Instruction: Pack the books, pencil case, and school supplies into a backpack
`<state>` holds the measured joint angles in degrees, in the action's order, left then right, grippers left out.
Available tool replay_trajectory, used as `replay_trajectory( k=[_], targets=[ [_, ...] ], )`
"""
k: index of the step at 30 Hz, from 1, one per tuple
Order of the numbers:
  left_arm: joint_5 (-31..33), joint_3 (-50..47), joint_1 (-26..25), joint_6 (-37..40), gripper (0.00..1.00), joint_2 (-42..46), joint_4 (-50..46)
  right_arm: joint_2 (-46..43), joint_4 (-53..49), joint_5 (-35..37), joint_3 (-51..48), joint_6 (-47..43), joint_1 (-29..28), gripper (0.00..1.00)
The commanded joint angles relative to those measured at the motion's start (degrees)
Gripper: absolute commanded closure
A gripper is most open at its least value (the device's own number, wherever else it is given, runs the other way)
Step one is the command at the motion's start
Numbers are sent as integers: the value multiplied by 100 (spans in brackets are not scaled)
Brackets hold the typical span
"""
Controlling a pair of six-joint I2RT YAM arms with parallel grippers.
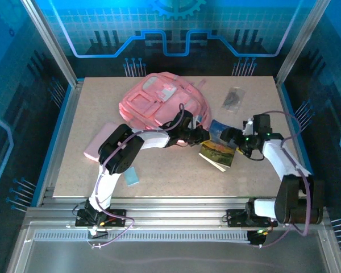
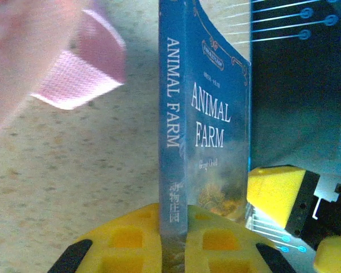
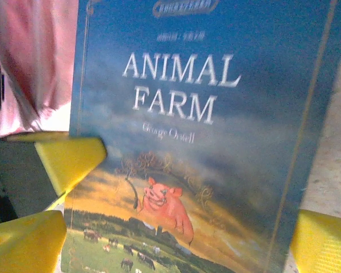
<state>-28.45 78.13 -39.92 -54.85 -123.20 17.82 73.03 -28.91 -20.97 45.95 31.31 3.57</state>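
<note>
my left fingers [image 2: 131, 233] pinch the spine of the landscape book [image 2: 213, 114], upright between them; my right fingers [image 3: 28, 239] gape wide either side of its cover, gripping nothing. held by that thin edge alone, it could swivel or slip before reaching the backpack [image 1: 153, 102] beyond.

Right wrist view: book [image 3: 204, 142] cut off at top and bottom edges; backpack [image 3: 28, 62] blurred, upper left.
</note>
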Motion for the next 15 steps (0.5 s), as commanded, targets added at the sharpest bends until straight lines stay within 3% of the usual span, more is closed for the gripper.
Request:
replay_trajectory(
  k=[1, 7, 15],
  targets=[
    [-199, 308, -36, -278, 100, 688, 373, -416, -676, 337, 379, 147, 158, 0],
    [265, 325, 137, -570, 100, 1017, 1034, -848, -656, -65, 859, 565, 240, 0],
    [1879, 174, 516, -321, 100, 1280, 1152, -1186, 851, -537, 301, 2344, -184, 0]
  ],
)
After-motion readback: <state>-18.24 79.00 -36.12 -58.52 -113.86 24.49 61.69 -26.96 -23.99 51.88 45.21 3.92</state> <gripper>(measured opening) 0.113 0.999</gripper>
